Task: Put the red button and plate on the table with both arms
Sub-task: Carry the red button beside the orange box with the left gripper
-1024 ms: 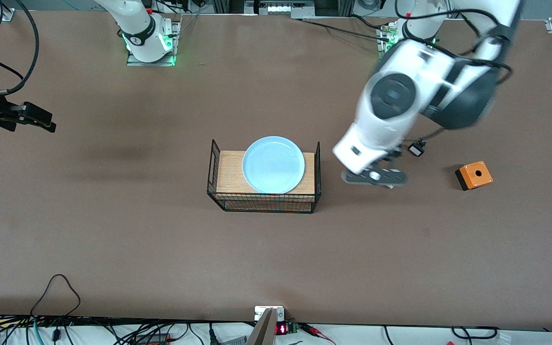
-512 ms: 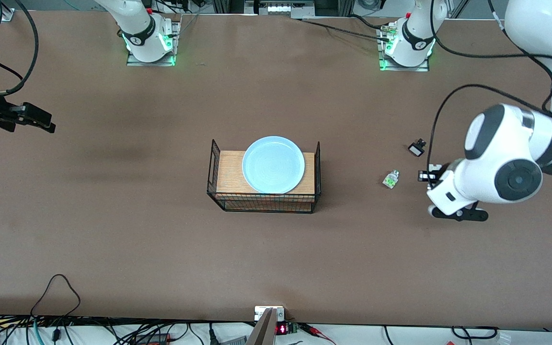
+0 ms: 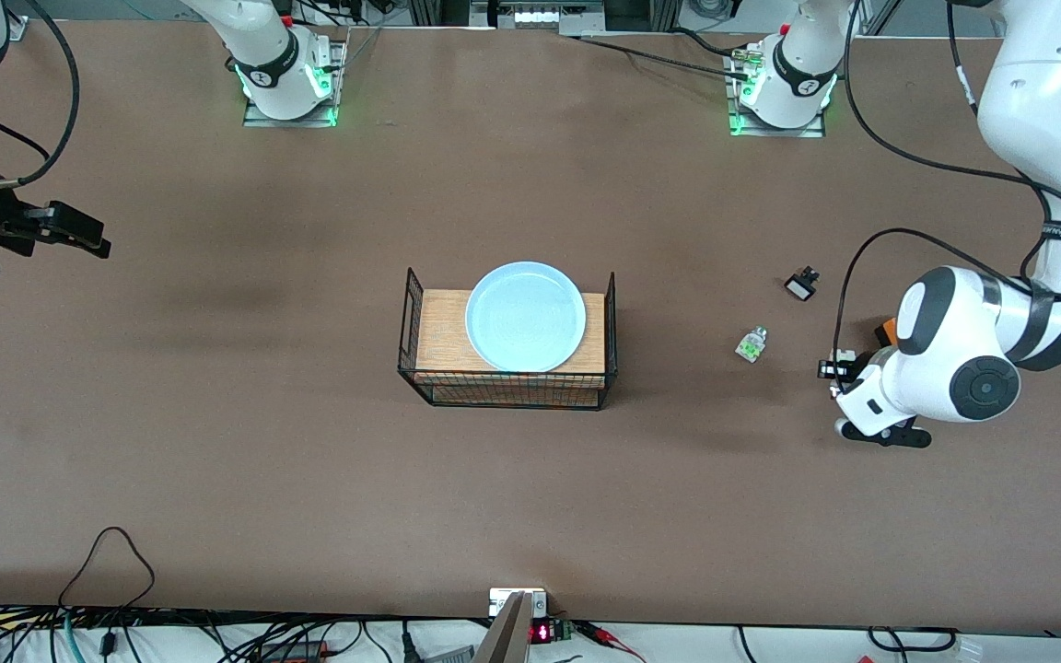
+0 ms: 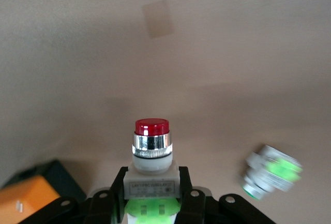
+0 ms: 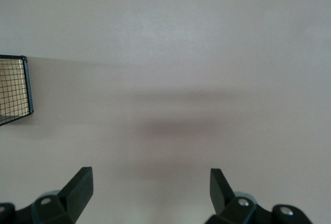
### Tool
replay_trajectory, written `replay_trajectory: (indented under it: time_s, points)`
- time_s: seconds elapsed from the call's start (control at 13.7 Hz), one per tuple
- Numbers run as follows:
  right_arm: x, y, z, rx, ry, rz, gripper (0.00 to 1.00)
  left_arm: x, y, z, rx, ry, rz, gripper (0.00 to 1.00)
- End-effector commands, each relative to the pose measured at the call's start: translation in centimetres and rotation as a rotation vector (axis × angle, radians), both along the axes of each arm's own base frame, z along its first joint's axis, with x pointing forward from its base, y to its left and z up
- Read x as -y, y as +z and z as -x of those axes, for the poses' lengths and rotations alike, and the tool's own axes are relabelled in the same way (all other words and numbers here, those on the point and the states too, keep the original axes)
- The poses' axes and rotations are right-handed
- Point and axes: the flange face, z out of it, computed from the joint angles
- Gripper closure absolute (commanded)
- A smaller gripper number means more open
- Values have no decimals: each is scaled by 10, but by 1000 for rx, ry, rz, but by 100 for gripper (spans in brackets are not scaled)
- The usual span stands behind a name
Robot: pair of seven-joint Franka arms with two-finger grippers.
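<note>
Red-capped white switch block, its label print too small to read, is pinched upright in the left gripper at the front view's right, arm folded low over the brown table. Pale blue round plate sits on the wire stand mid-frame. Right gripper waits spread, frame's left edge.

no legible text, red digits on display at table edge unreadable

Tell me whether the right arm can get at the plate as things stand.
Probably yes. The right gripper is open and holds nothing, waiting over bare table toward the right arm's end. The plate lies uncovered on the wire basket stand, and the left gripper holds the red button well clear.
</note>
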Motion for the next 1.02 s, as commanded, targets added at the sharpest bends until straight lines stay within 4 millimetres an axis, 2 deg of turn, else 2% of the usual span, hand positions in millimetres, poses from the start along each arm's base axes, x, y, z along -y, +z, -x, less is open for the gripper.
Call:
replay_trajectory:
  time_s: [0.0, 0.07, 0.15, 0.22, 0.29, 0.37, 0.51, 0.59, 0.8, 0.95]
  points:
    - [-3, 3, -1, 2, 11, 10, 0, -20, -31, 2, 25, -57, 19, 83]
    - [-3, 3, -1, 2, 11, 10, 0, -12, -34, 2, 31, -79, 15, 81]
    - [-3, 3, -1, 2, 11, 10, 0, -12, -34, 2, 35, -97, -2, 74]
    - [-3, 5, 0, 5, 14, 9, 0, -12, -34, 3, 29, -99, -4, 46]
    - [-2, 11, 1, 15, 19, 8, 0, -11, -31, 3, 26, -102, -6, 0]
    - [-1, 11, 1, 15, 17, 7, 0, -3, -26, 6, 4, -113, -6, 0]
    - [-3, 8, 0, 12, 11, 8, 0, 26, 8, 6, -9, -139, -4, 0]
    - [-3, 8, 0, 11, 11, 8, 0, 31, 28, 5, -8, -143, -14, 0]
    - [-9, 1, -3, 1, 22, -3, 0, 53, 102, 8, 12, -166, -42, 0]
    - [-32, -2, -4, -7, 55, -4, 0, 68, 154, 6, 17, -178, -47, 0]
